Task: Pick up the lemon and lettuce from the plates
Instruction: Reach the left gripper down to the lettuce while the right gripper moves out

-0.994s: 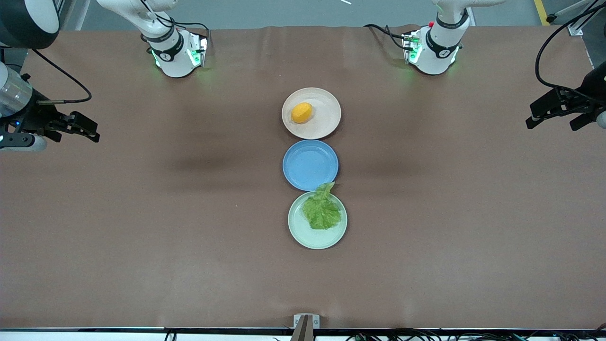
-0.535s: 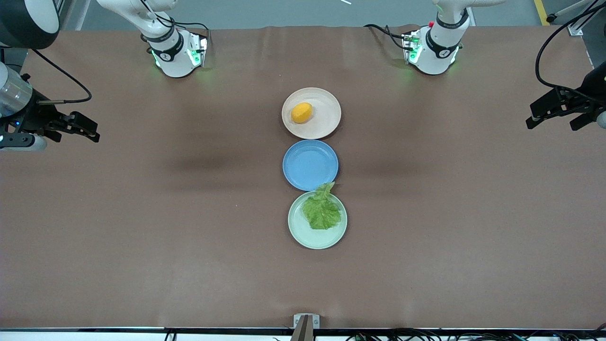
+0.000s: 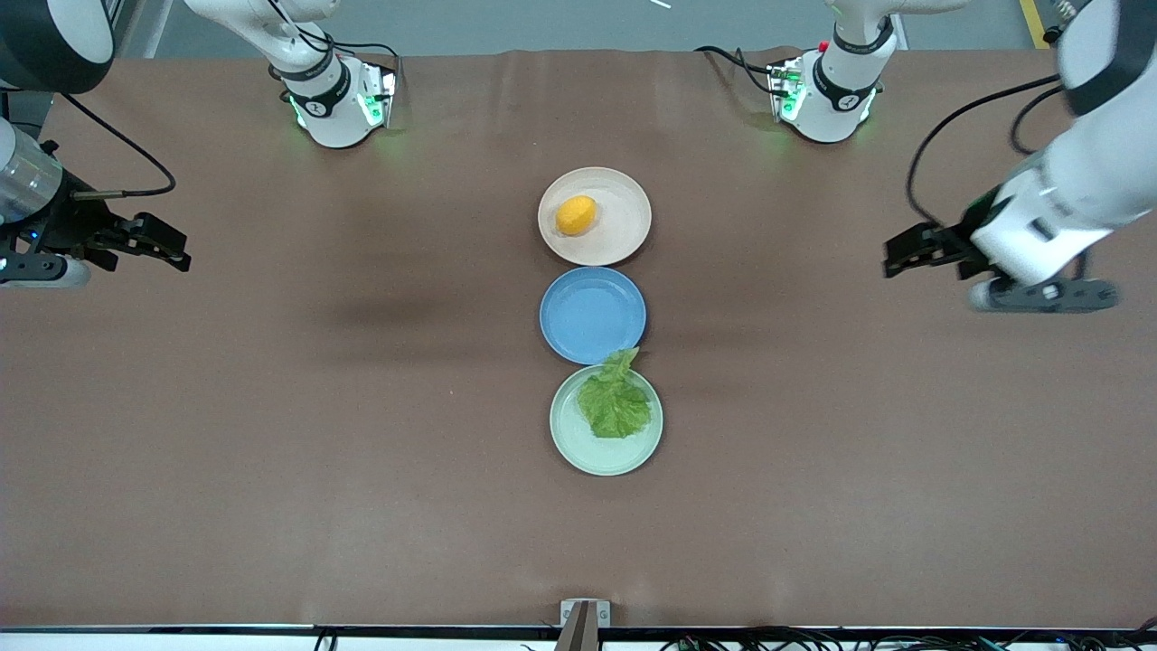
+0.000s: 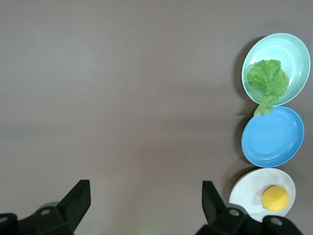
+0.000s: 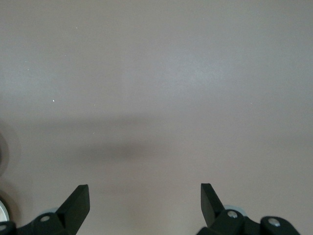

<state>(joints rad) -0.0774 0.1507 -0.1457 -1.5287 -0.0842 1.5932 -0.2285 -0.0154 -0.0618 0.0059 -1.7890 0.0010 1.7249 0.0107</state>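
Observation:
The lemon (image 3: 576,215) (image 4: 275,198) lies on the beige-pink plate (image 3: 625,213) (image 4: 247,192), the plate farthest from the front camera. The lettuce (image 3: 615,404) (image 4: 267,78) lies on the mint green plate (image 3: 586,452) (image 4: 295,49), the nearest one, and its stem end reaches over the rim. My left gripper (image 3: 926,258) (image 4: 145,196) hangs open and holds nothing over bare table toward the left arm's end, well apart from the plates. At the right arm's end my right gripper (image 3: 176,249) (image 5: 144,196) waits over the table, open with nothing in it.
A blue plate (image 3: 593,315) (image 4: 272,137) with nothing on it sits between the two task plates, touching both. The brown cloth (image 3: 362,407) covers the whole table. Both arm bases (image 3: 339,99) (image 3: 827,95) stand along the edge farthest from the front camera.
The left arm has swung in from the table's end toward the plates, its gripper still open. The right arm, the plates, the lemon and the lettuce have not moved.

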